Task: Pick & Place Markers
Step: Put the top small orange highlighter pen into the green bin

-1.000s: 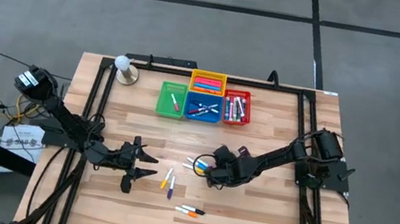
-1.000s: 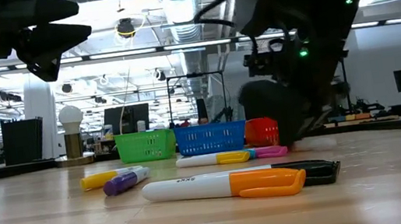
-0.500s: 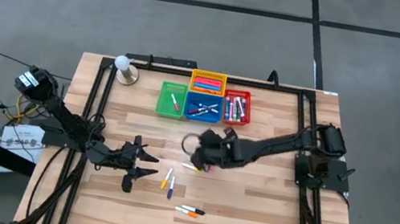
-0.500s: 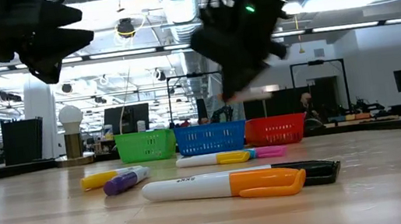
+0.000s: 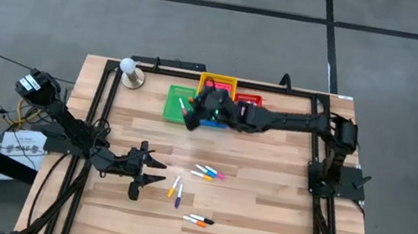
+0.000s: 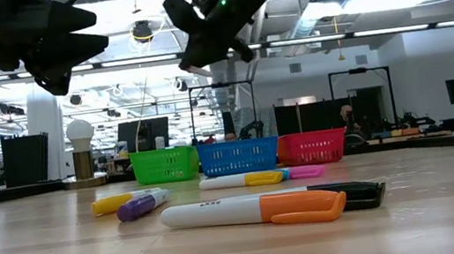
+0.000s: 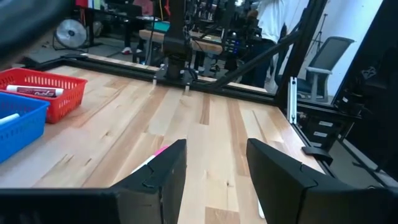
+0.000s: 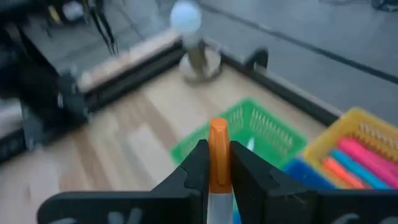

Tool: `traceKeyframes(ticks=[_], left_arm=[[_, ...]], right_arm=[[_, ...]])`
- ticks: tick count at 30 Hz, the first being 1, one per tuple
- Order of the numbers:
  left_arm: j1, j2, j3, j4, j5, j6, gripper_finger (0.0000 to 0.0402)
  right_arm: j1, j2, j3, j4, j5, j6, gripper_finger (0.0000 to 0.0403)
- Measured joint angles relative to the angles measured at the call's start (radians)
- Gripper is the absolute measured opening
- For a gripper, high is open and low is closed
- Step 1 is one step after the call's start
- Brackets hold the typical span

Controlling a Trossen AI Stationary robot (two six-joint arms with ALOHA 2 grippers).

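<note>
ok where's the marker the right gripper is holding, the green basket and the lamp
marker (image 8: 217, 140): right wrist view, on its orange cap, which stands out past the right gripper's fingers
green basket (image 5: 174, 104): high view, on its floor near the left wall
lamp (image 6: 79, 132): low view, on the round white bulb

The scene was viewed straight down from overhead, so the whole desk (image 5: 260, 219), both arms and the surrounding grey floor were taken in. A second camera was set at desk-top height, close behind an orange-capped marker (image 6: 256, 209), and was faced level across the wood toward the row of baskets and the room beyond. The green basket (image 5: 176, 105) was shared by the high, low and right wrist views; the red basket (image 7: 37, 93) was shared by the left wrist, high and low views. Each wrist camera was aimed forward past its own tool's fingers.
</note>
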Motion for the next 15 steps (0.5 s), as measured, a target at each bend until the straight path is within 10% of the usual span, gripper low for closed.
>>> traceKeyframes(ticks=[15], left_arm=[[0.000, 0.000, 0.001, -0.024, 0.000, 0.011, 0.0168]], right_arm=[[-0.109, 0.309, 0.200, 0.169, -0.216, -0.019, 0.0046]])
